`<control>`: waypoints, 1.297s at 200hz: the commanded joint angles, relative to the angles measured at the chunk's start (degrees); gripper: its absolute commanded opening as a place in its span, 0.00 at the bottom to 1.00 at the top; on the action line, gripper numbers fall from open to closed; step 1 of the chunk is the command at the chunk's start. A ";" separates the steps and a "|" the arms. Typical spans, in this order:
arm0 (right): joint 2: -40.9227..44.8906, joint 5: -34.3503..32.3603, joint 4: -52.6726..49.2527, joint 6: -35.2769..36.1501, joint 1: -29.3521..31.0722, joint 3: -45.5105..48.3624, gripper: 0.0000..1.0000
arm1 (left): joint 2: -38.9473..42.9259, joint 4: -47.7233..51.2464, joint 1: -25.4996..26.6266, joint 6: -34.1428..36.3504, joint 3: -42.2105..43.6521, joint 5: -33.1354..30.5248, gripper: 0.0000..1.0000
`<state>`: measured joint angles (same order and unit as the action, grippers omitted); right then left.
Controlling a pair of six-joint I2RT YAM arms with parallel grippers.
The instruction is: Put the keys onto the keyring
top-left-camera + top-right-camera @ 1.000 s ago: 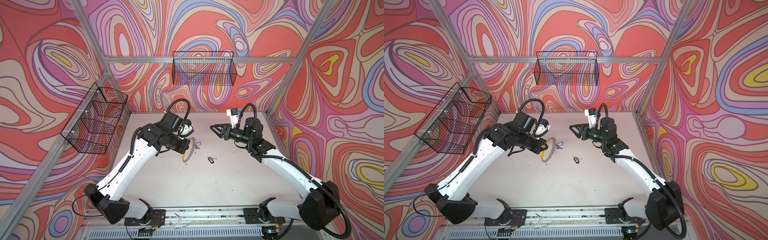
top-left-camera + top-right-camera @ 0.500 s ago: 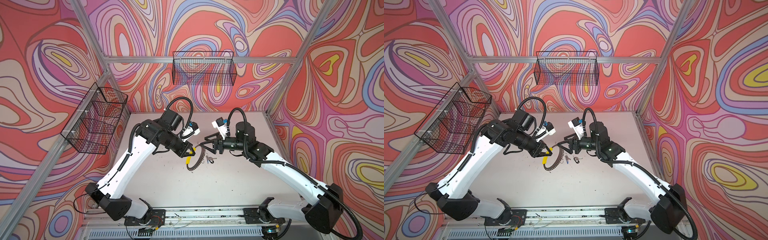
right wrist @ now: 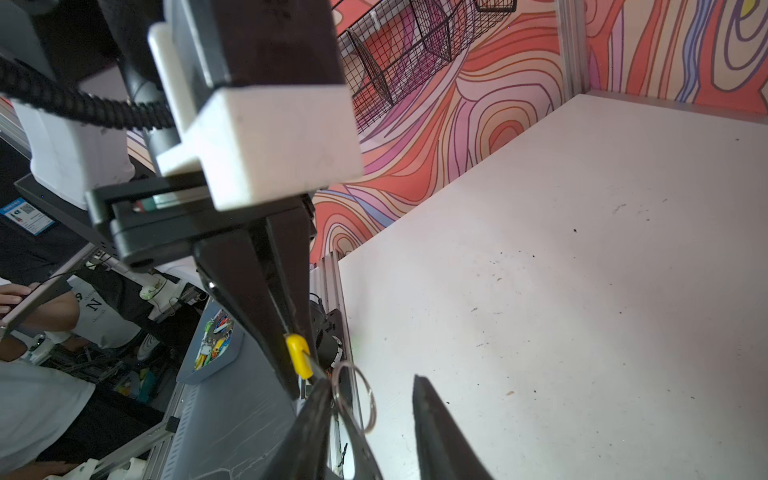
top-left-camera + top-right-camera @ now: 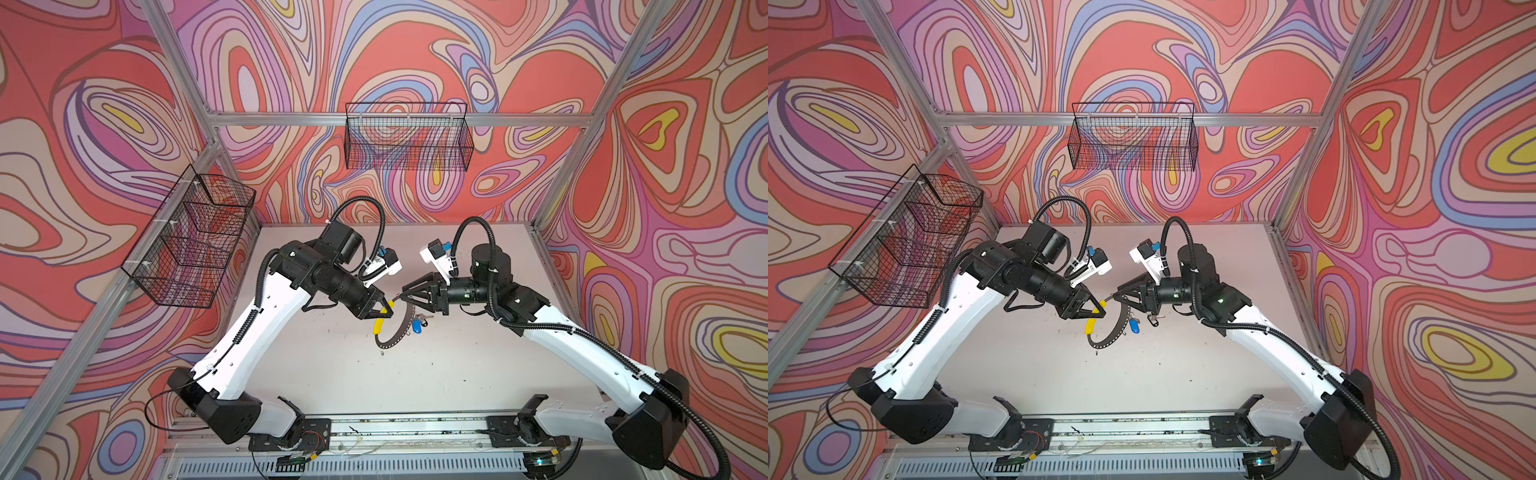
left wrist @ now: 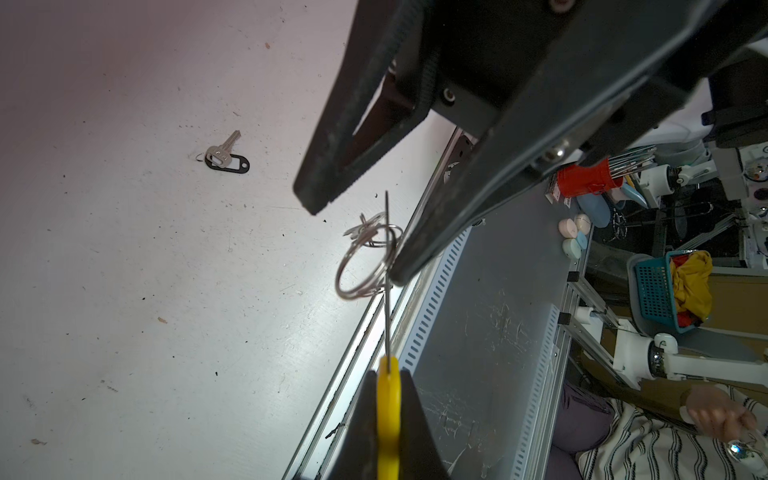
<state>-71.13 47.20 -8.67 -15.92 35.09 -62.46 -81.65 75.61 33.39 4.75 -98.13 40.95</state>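
My left gripper (image 4: 384,309) is shut on the yellow sleeve (image 5: 388,399) of the keyring (image 4: 397,332), a dark perforated band that hangs above the table in both top views. A key with a blue tag (image 4: 1133,325) dangles from the band by its small split ring (image 5: 365,266). My right gripper (image 3: 372,384) is open at the band's free end, which lies against one of the fingers (image 3: 316,407). The key with the black tag (image 5: 226,160) lies flat on the table, apart from both grippers.
A black wire basket (image 4: 409,141) hangs on the back wall and a second one (image 4: 191,237) on the left wall. The aluminium rail (image 4: 395,424) runs along the table's front edge.
Both grippers have come together over the middle of the table. The left has carried the keyring toward the table's front edge. The right has swung in to the band's end, its jaws now narrower.
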 commanded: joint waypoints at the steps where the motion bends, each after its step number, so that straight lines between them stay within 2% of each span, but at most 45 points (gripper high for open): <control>1: 1.24 -4.55 -5.25 2.19 0.06 -1.49 0.39 | 2.52 -0.47 0.45 2.67 0.72 5.18 0.00; 12: 2.39 -7.81 -7.32 3.27 -0.02 -2.19 0.53 | 2.85 -0.47 0.45 2.70 1.16 5.03 0.00; 20: 3.16 -9.15 -8.18 3.58 -0.34 -2.72 0.58 | 3.19 -0.47 0.45 2.76 1.51 5.06 0.00; 38: 4.71 -9.83 -7.89 2.50 -1.86 -3.37 0.61 | 3.67 -0.47 0.47 2.76 2.54 4.96 0.00; 68: 3.58 -5.19 -5.39 -0.13 -2.92 -4.57 0.64 | 3.44 -0.12 0.54 2.82 4.51 4.88 0.00; 112: -0.98 -0.65 -6.15 -0.03 -2.75 -7.07 0.63 | 4.49 -1.38 0.50 2.59 6.00 4.65 0.00; 170: -0.99 1.06 -7.65 1.44 -0.90 -7.23 0.62 | 4.22 -2.15 0.50 1.77 6.42 3.77 0.00; 211: 1.07 -5.37 -10.16 2.77 1.03 -6.30 0.58 | 5.07 -7.85 0.45 -4.42 5.79 0.60 0.00; 259: 5.71 -9.52 -9.41 1.42 1.03 -5.31 0.55 | 7.40 -13.73 0.45 -10.10 6.11 0.68 0.00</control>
<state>-67.42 41.21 -17.63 -14.70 36.07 -68.05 -76.40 66.06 33.76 -1.96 -91.70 41.78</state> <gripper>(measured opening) 0.557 0.084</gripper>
